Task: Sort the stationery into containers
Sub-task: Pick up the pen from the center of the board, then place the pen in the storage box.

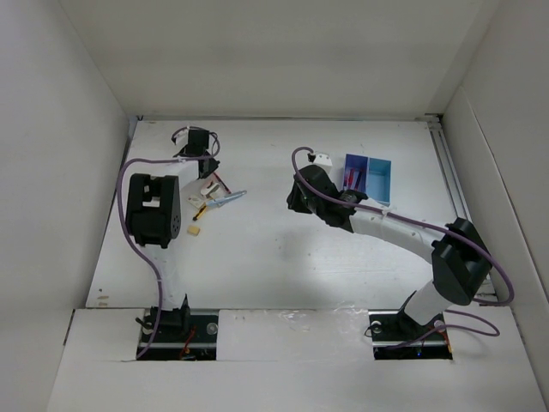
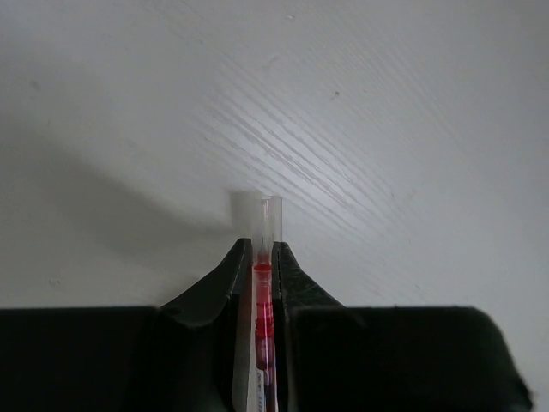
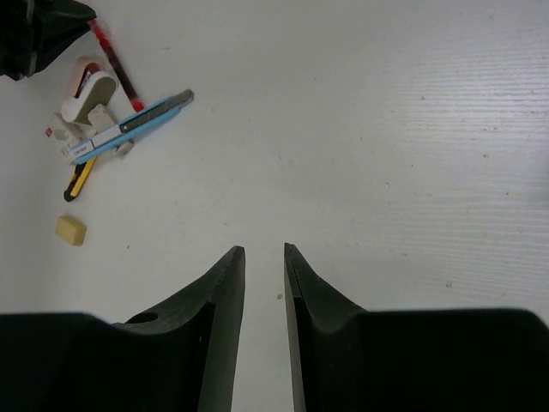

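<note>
We see a robotics lab test cell: a bare white table (image 1: 283, 266) boxed in by plain white panels (image 1: 51, 172), with a left arm (image 1: 154, 210) and right arm (image 1: 395, 230) bolted at its near edge, trailing purple cables (image 1: 123, 184).

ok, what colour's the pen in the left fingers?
Red pen, clear tip; left wrist view.

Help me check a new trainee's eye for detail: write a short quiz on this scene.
1. True or false: the right claw is shut on something.
2. What does the left claw grip? A. a red pen B. a ruler C. nothing
3. Which holds something red, the dark blue tray or the light blue tray?

Key: 1. False, it is open with nothing in it. 2. A. 3. The dark blue tray.
</note>
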